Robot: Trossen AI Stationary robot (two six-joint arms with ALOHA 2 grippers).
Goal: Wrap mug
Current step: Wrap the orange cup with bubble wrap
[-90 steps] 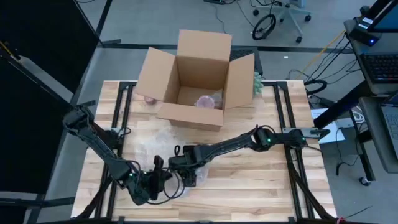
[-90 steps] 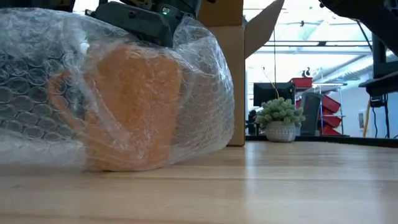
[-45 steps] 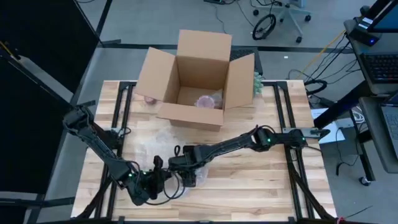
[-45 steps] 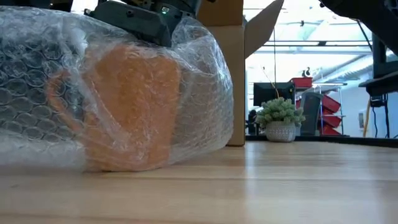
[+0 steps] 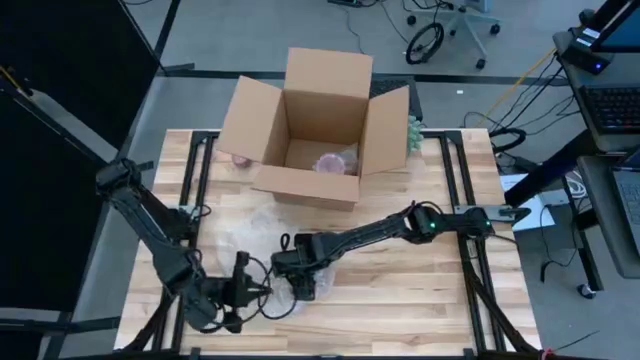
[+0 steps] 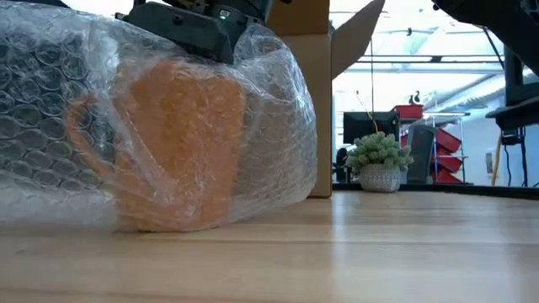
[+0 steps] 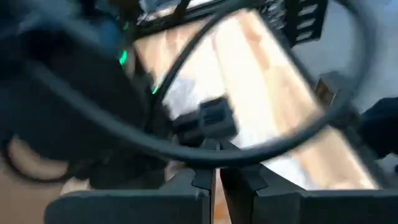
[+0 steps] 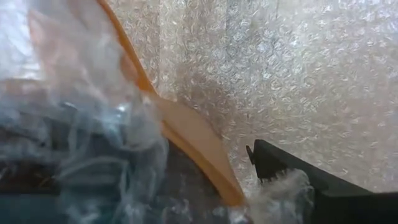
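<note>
An orange mug [image 6: 181, 143] stands on the wooden table near its front edge, handle toward the left of the low view. Clear bubble wrap [image 6: 278, 118] is loosely draped over and around it. In the high view my right gripper [image 5: 298, 272] is shut on the mug [image 5: 306, 288] from above. My left gripper [image 5: 243, 272] hovers just left of the bundle. In its wrist view the left gripper [image 7: 216, 180] has its fingers together and nothing visible between them. My right gripper comes down on the mug's top from above. One dark finger [image 8: 273, 163] lies outside the orange rim [image 8: 186, 134], with bubble wrap bunched at its tip. The other finger is hidden under the wrap, seemingly inside the mug. The mug stands upright on the table.
An open cardboard box [image 5: 315, 130] stands at the table's far side, with a wrapped item [image 5: 330, 162] inside. A small potted plant [image 6: 379, 160] sits behind the box at the right. More bubble wrap [image 5: 255, 215] lies flat between box and mug. Bare wood lies to the right.
My left arm has drawn back from the wrapped mug toward the table's left edge, its elbow swinging outward. The mug and my right gripper have stayed where they were.
</note>
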